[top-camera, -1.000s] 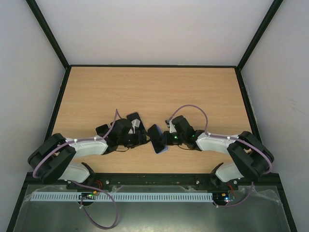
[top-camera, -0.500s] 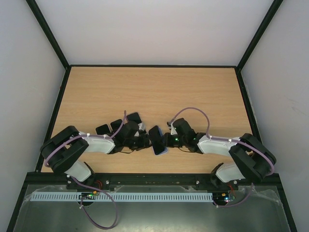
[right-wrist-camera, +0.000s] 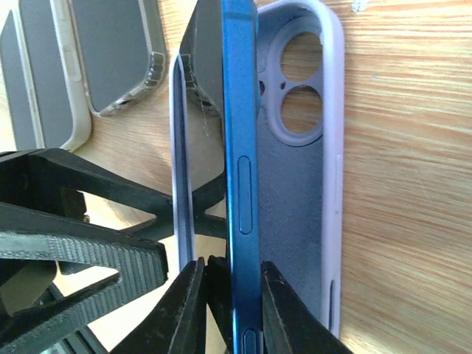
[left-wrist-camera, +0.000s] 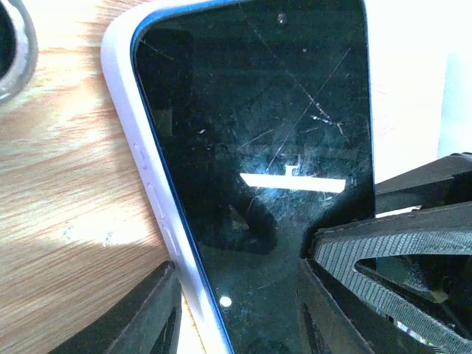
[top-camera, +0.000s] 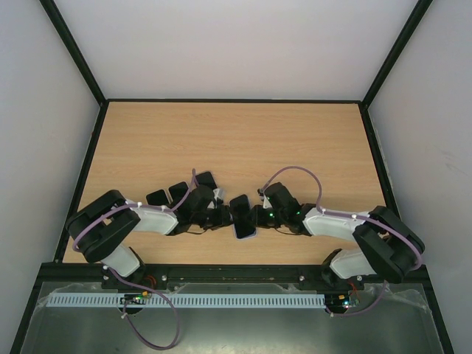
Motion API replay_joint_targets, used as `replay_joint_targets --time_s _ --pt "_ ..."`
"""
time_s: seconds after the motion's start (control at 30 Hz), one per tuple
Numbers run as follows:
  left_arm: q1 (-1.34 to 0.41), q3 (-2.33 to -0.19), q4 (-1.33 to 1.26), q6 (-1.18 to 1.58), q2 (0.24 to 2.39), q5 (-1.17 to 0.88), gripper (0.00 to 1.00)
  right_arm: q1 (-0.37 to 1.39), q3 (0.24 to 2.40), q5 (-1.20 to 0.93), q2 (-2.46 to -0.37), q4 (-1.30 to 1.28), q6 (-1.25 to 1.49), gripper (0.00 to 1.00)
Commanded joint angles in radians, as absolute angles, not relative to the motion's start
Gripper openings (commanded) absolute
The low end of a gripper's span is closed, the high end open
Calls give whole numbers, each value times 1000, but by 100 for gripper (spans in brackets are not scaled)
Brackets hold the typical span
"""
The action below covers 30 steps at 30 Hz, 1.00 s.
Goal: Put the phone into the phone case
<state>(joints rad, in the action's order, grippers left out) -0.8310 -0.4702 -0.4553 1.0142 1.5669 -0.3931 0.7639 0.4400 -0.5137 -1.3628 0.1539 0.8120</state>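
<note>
The phone (top-camera: 240,210) has a blue frame and a black screen. It stands tilted on one long edge inside the lavender phone case (top-camera: 246,234), which lies open on the table. In the right wrist view the phone (right-wrist-camera: 240,147) rises from the phone case (right-wrist-camera: 302,192), whose camera holes show. My right gripper (right-wrist-camera: 232,271) is opening around the phone's raised edge. In the left wrist view my left gripper (left-wrist-camera: 240,284) spans the phone case's wall (left-wrist-camera: 122,81) and the phone's screen (left-wrist-camera: 258,110): one finger lies against the wall, the other on the glass. Seen from above, the left gripper (top-camera: 223,215) and right gripper (top-camera: 257,215) meet at the phone.
Several other dark phones or cases lie just left of the work spot (top-camera: 177,192), also seen in the right wrist view as cased phones (right-wrist-camera: 110,51). A round metallic rim (left-wrist-camera: 11,51) sits at the left wrist view's top corner. Black frame rails border the table (top-camera: 236,140).
My left arm has swung right to the phone and its jaws have narrowed across the phone and case. The phone and right gripper have shifted slightly right and toward the front.
</note>
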Motion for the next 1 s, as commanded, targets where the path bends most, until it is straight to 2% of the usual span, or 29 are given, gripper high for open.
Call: replay_joint_targets --time_s 0.0,0.2,0.43,0.97 --pt "-835 -457 -476 1015 1571 -397 45 776 479 -457 -1333 -2 789 19" --pt "-837 -454 -468 1013 1563 -396 44 792 532 -393 -1313 -111 781 27" --pt "-839 -450 -446 1008 1553 -387 43 818 591 -304 -1312 -222 765 29" --pt "-882 -468 -469 1017 1599 -400 38 874 624 -338 -1405 -166 781 11"
